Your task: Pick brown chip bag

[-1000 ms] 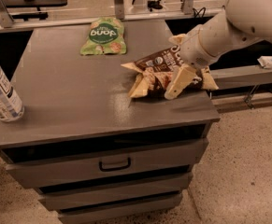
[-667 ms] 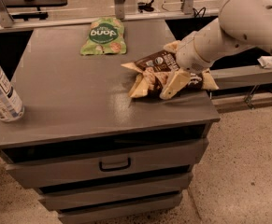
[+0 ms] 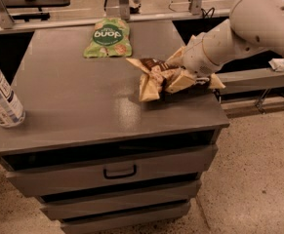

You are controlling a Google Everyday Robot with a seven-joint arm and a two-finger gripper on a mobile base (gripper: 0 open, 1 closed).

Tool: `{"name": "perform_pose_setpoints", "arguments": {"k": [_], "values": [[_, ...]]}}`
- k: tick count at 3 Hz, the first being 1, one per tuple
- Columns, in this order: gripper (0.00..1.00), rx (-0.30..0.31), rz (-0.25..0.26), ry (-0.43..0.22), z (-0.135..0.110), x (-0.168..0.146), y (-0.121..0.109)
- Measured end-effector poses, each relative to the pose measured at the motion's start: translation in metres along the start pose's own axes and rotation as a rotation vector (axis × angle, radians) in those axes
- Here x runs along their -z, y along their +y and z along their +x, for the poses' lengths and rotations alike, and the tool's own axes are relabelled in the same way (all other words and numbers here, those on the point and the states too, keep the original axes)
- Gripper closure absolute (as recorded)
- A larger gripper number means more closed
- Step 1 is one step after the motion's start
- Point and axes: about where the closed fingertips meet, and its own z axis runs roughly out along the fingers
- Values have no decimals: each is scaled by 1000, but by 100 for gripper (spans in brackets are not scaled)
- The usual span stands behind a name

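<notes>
The brown chip bag (image 3: 151,77) lies crumpled on the right side of the grey cabinet top (image 3: 83,106), near its right edge. It is dark brown with cream-tan ends. My gripper (image 3: 180,74) reaches in from the right on a white arm and sits on the bag's right half. Its cream fingers (image 3: 183,82) are closing on the bag, which is bunched between them. The bag's right part is hidden behind the gripper. The bag still touches the top.
A green snack bag (image 3: 107,37) with a dark round logo lies at the back of the top. A plastic water bottle (image 3: 0,99) stands at the left edge. Drawers are below the top. A grey shelf (image 3: 258,77) runs to the right.
The gripper has pressed in leftward on the bag. The bag is more bunched and its left end has tipped up.
</notes>
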Motion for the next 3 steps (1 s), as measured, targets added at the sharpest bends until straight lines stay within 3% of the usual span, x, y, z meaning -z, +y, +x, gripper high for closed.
{"name": "perform_pose_setpoints", "arguments": {"k": [1,2,3], "values": [[87,30,20,-53,-28,27,-3],[100,60,49,-140,-64,56,-14],[100,39,70,-278,-98,77,-29]]}}
